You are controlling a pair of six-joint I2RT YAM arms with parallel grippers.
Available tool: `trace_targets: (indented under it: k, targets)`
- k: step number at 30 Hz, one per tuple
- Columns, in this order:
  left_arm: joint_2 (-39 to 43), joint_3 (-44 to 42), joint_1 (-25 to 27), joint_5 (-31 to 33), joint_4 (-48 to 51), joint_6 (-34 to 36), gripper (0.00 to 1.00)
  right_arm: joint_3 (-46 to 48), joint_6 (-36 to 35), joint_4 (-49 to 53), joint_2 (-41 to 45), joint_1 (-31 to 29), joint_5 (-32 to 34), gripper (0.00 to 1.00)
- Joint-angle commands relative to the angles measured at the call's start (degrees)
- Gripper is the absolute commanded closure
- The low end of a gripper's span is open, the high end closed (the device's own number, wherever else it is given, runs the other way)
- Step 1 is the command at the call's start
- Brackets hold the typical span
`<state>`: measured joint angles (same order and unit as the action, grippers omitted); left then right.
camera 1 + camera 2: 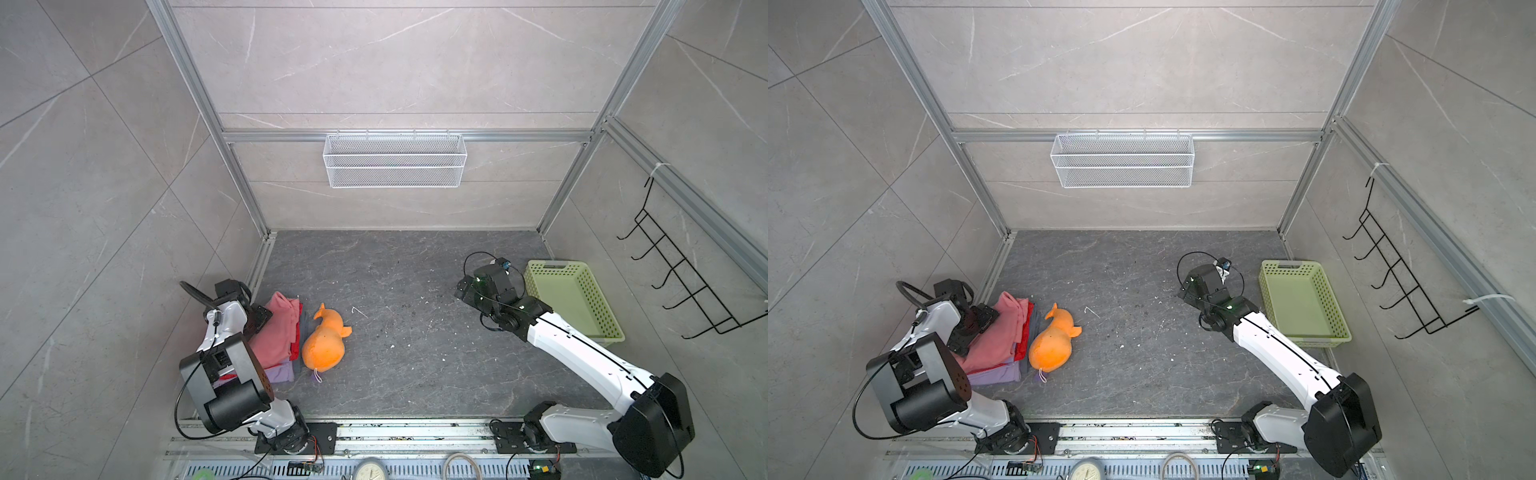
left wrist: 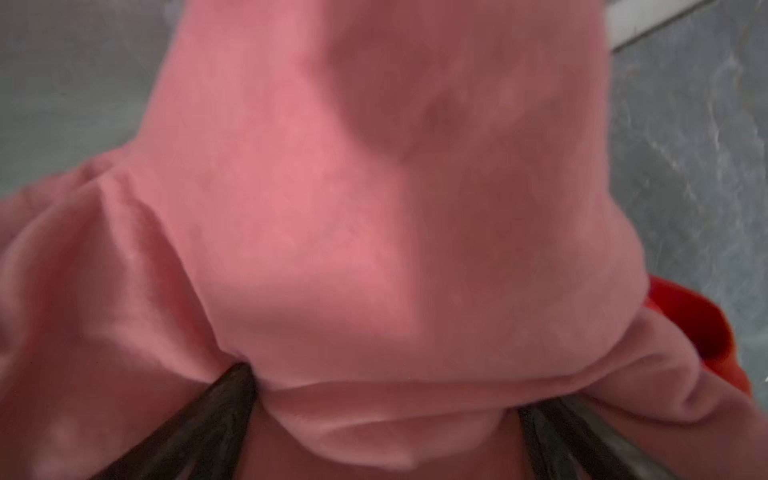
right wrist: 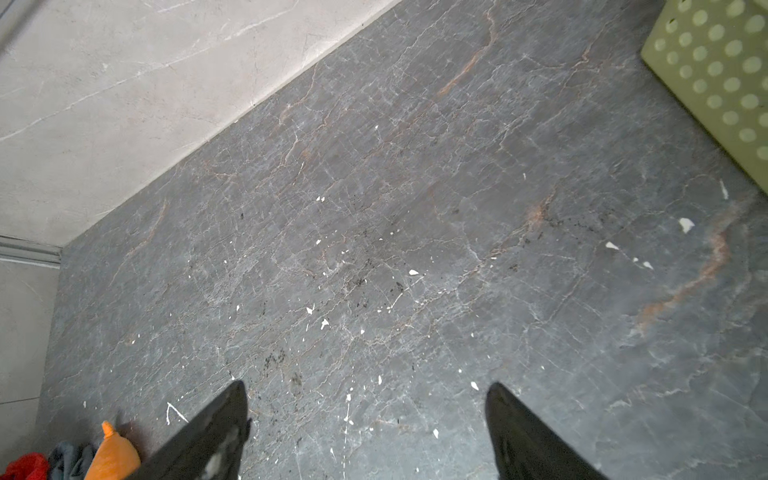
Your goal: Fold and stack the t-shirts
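Note:
The t-shirts lie in a stack at the left wall in both top views. The salmon-pink one (image 1: 276, 336) (image 1: 1000, 338) is on top, over a bright red one (image 1: 296, 330) (image 1: 1026, 328) and a lavender one (image 1: 280, 372) (image 1: 998, 374). My left gripper (image 1: 259, 318) (image 1: 980, 318) (image 2: 382, 388) presses into the pink cloth (image 2: 332, 187). It is open, its jaws wide apart with a soft pink fold bulging between them. A red edge (image 2: 706, 332) shows beside the pink. My right gripper (image 1: 463, 291) (image 1: 1183, 291) (image 3: 366, 385) hangs open over bare floor, holding nothing.
An orange plush toy (image 1: 324, 345) (image 1: 1052, 343) lies against the stack's right side. A pale green basket (image 1: 602, 303) (image 1: 1331, 307) (image 3: 719, 70) stands at the right wall. A grey cloth (image 1: 305, 324) peeks out by the red one. A white wire basket (image 1: 395, 160) hangs on the back wall.

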<state>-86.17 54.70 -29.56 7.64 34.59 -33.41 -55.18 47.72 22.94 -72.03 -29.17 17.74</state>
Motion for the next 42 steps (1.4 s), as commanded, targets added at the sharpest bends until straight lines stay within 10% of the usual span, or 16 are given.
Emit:
trace_targets:
  k: [1, 8, 17, 22, 27, 42]
  targets:
    - [-1.26, -5.33, -3.66, -2.91, -2.99, -1.82, 0.00, -1.29, -0.97, 2.33, 1.99, 0.25, 1.97, 0.10]
    - [7.70, -6.62, -2.72, -11.00, -8.28, 1.20, 0.00, -2.07, -2.59, 3.68, 4.01, 0.34, 4.88, 0.10]
    - [19.08, 6.36, 14.86, -3.10, -2.41, 11.56, 0.00, -5.85, -10.93, 6.99, 7.15, 0.43, 16.29, 0.00]
    - [21.05, 3.63, 27.41, 3.21, -14.15, 21.64, 0.00, -5.68, -19.96, 5.18, 8.97, 0.91, 27.05, 0.01]
    - [20.61, -7.47, 29.49, 4.38, -33.06, 26.59, 0.00, -4.18, -29.24, 1.75, 9.56, 2.49, 32.93, 0.00]
    - [13.57, -32.52, 29.60, 5.35, -68.01, 30.20, 0.00, -0.14, -32.56, -5.63, 8.72, 9.70, 18.96, 0.00]
